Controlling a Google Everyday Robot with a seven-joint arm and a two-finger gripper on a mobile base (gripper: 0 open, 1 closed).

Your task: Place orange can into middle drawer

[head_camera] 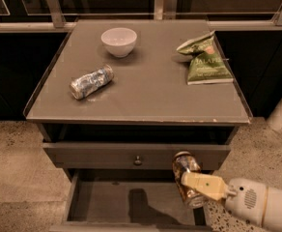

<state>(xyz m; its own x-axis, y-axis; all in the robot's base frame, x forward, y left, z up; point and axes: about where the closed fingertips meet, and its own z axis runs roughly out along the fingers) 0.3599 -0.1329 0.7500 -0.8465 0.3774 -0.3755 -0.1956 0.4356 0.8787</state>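
camera view: the bench (146, 100) is seen above the pulled-out middle drawer (107, 202). the gripper (191, 181) is held over the drawer's right side, its fingers (204, 185) clamped on the orange can (184, 163), which is tilted before the knobbed drawer front (92, 154).

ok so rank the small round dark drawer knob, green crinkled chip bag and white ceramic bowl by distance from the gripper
The gripper, front right, holds the copper-orange can.
1. Round dark knob, just left.
2. Green chip bag, tabletop right.
3. White bowl, tabletop back.
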